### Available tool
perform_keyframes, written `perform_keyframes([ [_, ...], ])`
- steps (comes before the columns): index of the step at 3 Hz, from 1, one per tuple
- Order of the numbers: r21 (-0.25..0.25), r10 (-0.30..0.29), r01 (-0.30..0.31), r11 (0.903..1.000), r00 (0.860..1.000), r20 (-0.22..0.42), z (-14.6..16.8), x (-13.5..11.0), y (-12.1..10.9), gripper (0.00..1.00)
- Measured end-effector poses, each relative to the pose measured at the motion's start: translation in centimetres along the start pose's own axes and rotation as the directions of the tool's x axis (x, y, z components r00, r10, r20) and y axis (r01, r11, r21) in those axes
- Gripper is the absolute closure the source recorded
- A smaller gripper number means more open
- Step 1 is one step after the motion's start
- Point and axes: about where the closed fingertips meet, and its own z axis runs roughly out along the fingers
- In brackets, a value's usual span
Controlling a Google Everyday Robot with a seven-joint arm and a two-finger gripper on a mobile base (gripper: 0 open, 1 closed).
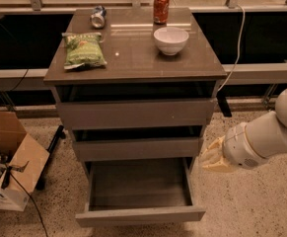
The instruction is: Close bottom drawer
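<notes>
The bottom drawer (140,214) is pulled far out of the cabinet, showing its plain grey inner box with nothing in it. Its flat front faces the near edge of the view. My gripper (211,157) hangs on the white arm at the right, beside the cabinet's right side, level with the gap between the middle drawer (137,148) and the bottom drawer. It is apart from the bottom drawer's front, above and to the right of it.
The cabinet top (133,58) carries a green chip bag (84,50), a white bowl (171,40), a red can (161,8) and a lying can (98,17). An open cardboard box (10,167) and cables are on the floor at left. A rail runs behind.
</notes>
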Motion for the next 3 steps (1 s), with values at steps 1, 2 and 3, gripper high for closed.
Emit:
perform_keyframes([
  [1, -0.002, -0.015, 0.015, 0.9999, 1.000, 0.012, 2.9, 0.6, -0.1, 1.00],
  [2, -0.018, -0.044, 0.044, 0.9989, 0.999, 0.013, 11.6, 2.5, -0.3, 1.00],
  [3, -0.015, -0.043, 0.043, 0.9990, 0.999, 0.014, 11.8, 2.6, -0.4, 1.00],
])
